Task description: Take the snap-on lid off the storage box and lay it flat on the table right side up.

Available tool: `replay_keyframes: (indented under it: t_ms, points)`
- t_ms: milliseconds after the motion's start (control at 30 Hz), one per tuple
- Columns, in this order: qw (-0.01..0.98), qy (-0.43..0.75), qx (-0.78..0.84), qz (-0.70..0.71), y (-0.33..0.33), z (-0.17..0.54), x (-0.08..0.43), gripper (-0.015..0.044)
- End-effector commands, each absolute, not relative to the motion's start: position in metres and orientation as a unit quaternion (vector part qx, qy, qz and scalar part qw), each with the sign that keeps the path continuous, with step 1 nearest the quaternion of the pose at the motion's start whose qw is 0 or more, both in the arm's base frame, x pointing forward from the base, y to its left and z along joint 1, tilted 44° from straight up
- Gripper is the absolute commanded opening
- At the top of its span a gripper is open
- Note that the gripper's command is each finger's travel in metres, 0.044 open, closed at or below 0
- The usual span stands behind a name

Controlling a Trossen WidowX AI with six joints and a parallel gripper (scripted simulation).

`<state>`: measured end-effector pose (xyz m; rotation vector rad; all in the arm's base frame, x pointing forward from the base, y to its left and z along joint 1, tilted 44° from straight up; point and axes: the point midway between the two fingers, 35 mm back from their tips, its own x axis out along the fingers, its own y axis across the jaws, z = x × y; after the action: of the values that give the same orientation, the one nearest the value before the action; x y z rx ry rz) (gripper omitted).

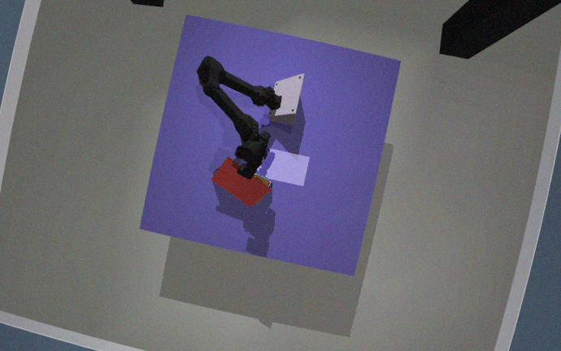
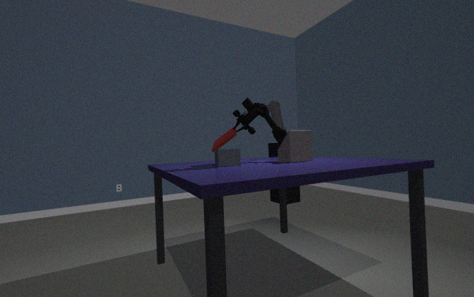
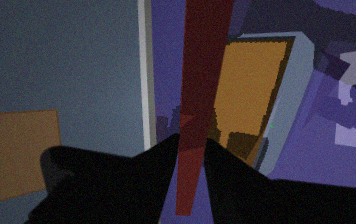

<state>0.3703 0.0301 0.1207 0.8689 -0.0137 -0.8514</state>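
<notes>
The red lid (image 1: 237, 184) (image 2: 224, 139) (image 3: 205, 65) is off its seat and steeply tilted, its near edge raised and its far edge low. My gripper (image 2: 235, 129) (image 3: 192, 141) is shut on the lid's raised edge; in the top view the fingertips are hidden. The grey-blue storage box (image 2: 228, 157) (image 3: 297, 95) stands upright on the table (image 1: 331, 227) (image 2: 314, 171), below the lid. Its orange-brown inside (image 1: 261, 179) (image 3: 255, 85) shows past the lid. The lid's low edge is near the box's far top edge; I cannot tell whether they touch.
A pale block with dark bolt dots (image 1: 289, 93) (image 2: 300, 145) stands beside the arm's base. A pale lilac rectangle (image 1: 289, 169) (image 3: 346, 135) lies on the table beside the box. In the top view, the lid and arm cast shadows beyond the box.
</notes>
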Motion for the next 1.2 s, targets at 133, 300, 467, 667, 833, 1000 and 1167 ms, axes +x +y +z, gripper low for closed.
replay_keyframes:
  t_ms: [133, 300, 467, 667, 833, 1000, 1167]
  points:
    - [0.820, -0.010, 0.411, -0.399, 0.039, 0.131, 0.372, 0.0000]
    - [0.820, -0.010, 0.411, -0.399, 0.043, 0.136, 0.372, 0.0000]
    - [0.820, -0.010, 0.411, -0.399, 0.048, 0.140, 0.372, 0.0000]
    - [0.820, -0.009, 0.411, -0.399, 0.048, 0.142, 0.372, 0.0000]
    - [0.820, -0.010, 0.411, -0.399, 0.038, 0.147, 0.367, 0.0000]
    - [0.820, -0.009, 0.411, -0.399, 0.032, 0.153, 0.364, 0.0000]
    - [0.820, -0.009, 0.410, -0.399, 0.025, 0.160, 0.361, 0.0000]
